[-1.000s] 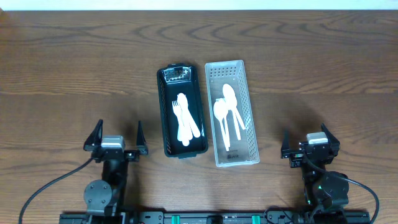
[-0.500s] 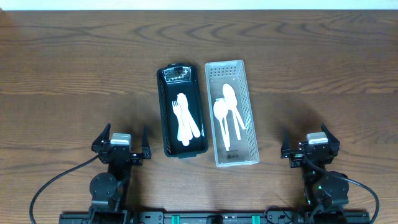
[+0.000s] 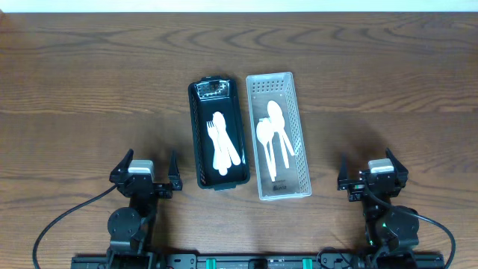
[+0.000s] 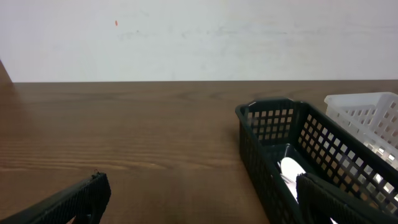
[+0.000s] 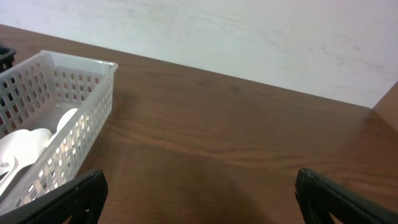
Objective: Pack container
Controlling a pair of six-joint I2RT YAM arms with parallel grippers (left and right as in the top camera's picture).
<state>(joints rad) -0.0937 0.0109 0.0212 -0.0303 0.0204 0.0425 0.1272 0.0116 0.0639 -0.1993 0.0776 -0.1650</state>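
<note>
Your left pincer (image 3: 146, 173) is holding still, just left of the black basket (image 3: 218, 134); both pincers are spread apart, empty.

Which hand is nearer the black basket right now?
Left. The left hand sits just left of the black basket, near its front corner; the right hand is beyond the white basket.

Two baskets (image 3: 219, 134), three white spoons (image 3: 273, 134), about three forks (image 3: 222, 143).

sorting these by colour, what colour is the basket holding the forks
Black, with white forks inside; it shows best in the overhead view.
</note>
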